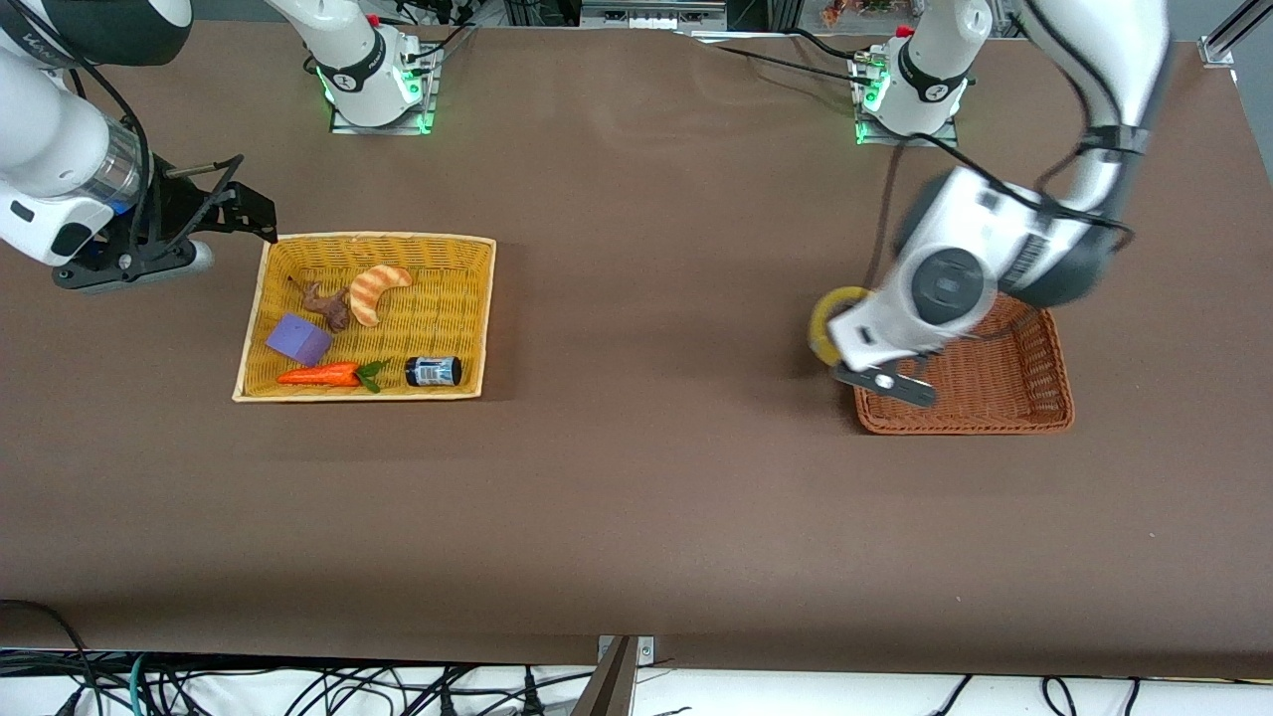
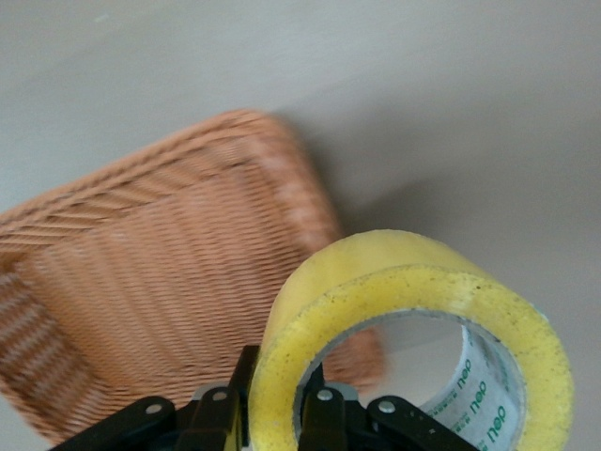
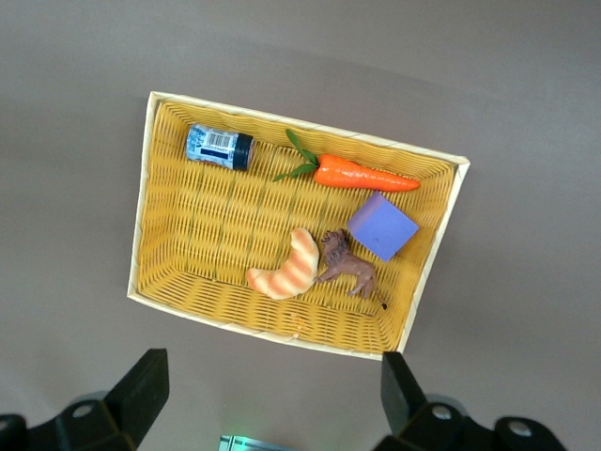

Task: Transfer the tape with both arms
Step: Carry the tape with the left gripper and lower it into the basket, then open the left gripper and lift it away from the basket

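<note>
The tape (image 1: 827, 320) is a pale-yellow ring, held up in the air over the table right beside the brown wicker basket (image 1: 1034, 410), at the edge facing the right arm's end. My left gripper (image 1: 845, 346) is shut on the tape's wall, one finger inside the hole and one outside. The left wrist view shows the tape (image 2: 413, 282), the left gripper (image 2: 277, 413) and the brown basket (image 2: 141, 263), empty in the part that shows. My right gripper (image 1: 234, 209) is open and empty, up over the table beside the yellow basket (image 1: 378, 239), and waits.
The yellow basket (image 3: 244, 321) holds a striped croissant toy (image 1: 378, 291), a brown lion figure (image 1: 328, 303), a purple block (image 1: 298, 338), a carrot (image 1: 323, 375) and a small dark jar (image 1: 433, 371). Brown table between the two baskets.
</note>
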`<state>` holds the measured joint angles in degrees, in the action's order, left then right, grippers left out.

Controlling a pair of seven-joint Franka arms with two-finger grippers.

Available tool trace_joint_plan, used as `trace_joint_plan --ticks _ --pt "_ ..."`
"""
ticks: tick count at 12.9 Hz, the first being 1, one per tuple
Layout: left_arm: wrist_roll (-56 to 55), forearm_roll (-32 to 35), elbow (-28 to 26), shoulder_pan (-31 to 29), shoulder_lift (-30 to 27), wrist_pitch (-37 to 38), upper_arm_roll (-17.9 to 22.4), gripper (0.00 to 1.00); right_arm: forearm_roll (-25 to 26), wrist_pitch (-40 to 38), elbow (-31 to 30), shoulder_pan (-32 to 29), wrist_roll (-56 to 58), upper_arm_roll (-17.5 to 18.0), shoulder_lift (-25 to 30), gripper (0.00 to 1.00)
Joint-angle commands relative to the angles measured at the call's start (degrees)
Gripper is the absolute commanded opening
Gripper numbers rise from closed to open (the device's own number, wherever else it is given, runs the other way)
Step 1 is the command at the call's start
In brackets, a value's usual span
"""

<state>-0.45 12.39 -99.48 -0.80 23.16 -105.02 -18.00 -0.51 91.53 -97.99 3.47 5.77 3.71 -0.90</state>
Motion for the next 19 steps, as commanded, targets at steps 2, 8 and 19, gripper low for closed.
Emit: trace_joint_plan --ticks 2,8,19 --pt "16.33 1.14 -2.65 -10.07 3.98 -6.93 -1.07 0.03 0.60 -0.47 0.35 0.04 1.44 -0.11 0.37 1.00" --pt "20.23 1.14 -3.36 -13.26 6.30 -9.95 -1.34 1.00 0.60 -0.56 0.35 0.04 1.44 -0.20 0.28 1.00" --pt "7.96 -12.49 20.20 -13.18 -9.42 19.77 -3.54 1.00 0.60 -0.47 0.35 0.04 1.26 -0.11 0.28 1.00"
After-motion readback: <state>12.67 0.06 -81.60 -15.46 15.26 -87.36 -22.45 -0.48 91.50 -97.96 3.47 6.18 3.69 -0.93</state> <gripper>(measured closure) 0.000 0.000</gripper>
